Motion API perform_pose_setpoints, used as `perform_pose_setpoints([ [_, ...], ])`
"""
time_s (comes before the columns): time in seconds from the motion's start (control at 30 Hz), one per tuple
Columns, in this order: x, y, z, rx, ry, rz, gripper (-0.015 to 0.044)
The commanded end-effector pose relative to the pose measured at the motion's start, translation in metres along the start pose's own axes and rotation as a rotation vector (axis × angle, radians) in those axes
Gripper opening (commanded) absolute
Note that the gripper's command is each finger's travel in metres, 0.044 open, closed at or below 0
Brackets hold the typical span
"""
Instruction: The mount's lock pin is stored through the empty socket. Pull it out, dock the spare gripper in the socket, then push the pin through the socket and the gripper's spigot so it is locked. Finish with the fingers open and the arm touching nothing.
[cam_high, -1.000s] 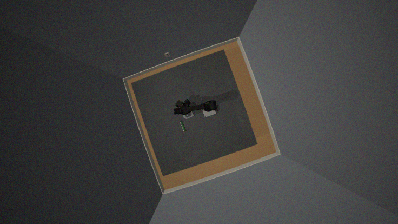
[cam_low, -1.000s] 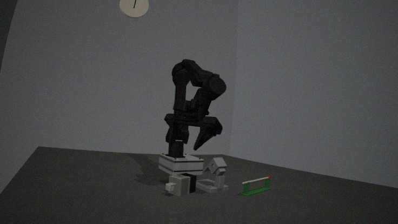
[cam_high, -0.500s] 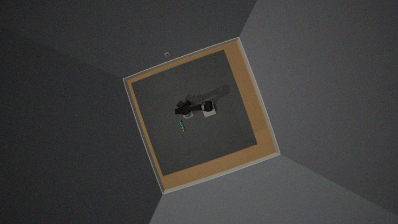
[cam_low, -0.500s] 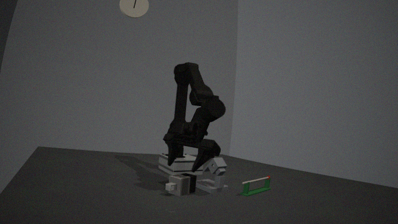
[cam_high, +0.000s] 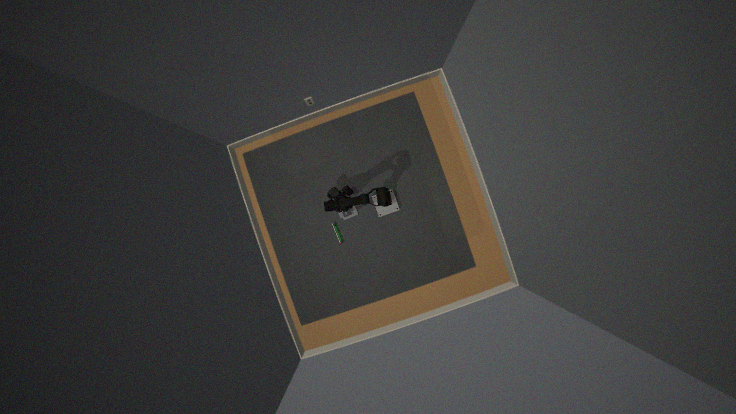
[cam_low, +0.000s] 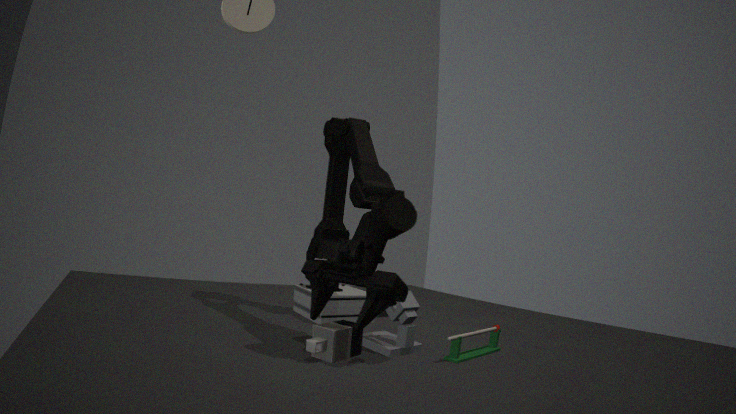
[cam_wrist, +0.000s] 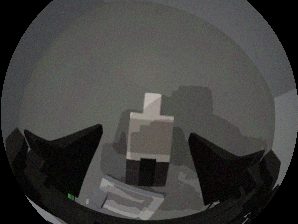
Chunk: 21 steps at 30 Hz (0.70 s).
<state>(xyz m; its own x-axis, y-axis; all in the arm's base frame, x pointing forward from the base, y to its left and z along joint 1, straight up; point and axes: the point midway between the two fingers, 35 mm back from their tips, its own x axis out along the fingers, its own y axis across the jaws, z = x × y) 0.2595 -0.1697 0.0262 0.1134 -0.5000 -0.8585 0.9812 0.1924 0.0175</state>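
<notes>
The spare gripper (cam_low: 330, 341) (cam_wrist: 151, 137), a beige block with a pale spigot and a dark end, lies on the floor. My gripper (cam_low: 335, 336) (cam_wrist: 146, 134) is open over it. In the wrist view one finger stands on each side, with visible gaps. The grey mount (cam_low: 405, 337) (cam_high: 352, 214) stands close by, its tilted socket (cam_low: 404, 309) raised on a post; no pin shows in it. The pin (cam_low: 472, 333), pale with a red head, lies across the green rack (cam_low: 478, 353) (cam_high: 338, 234). The arm hides the spare gripper in the top view.
The arm's white base (cam_high: 389, 210) (cam_low: 303, 302) is behind the mount. The mount's base also shows at the bottom of the wrist view, near the block's dark end. In the exterior view the rack stands to the right of the mount, separated from it.
</notes>
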Motion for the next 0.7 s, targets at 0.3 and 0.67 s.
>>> perform_pose_setpoints([
  [0.3, 0.019, -0.002, -0.013, 0.003, 0.002, -0.005, 0.044],
  [0.67, 0.034, -0.004, -0.023, 0.002, 0.002, -0.006, 0.044],
])
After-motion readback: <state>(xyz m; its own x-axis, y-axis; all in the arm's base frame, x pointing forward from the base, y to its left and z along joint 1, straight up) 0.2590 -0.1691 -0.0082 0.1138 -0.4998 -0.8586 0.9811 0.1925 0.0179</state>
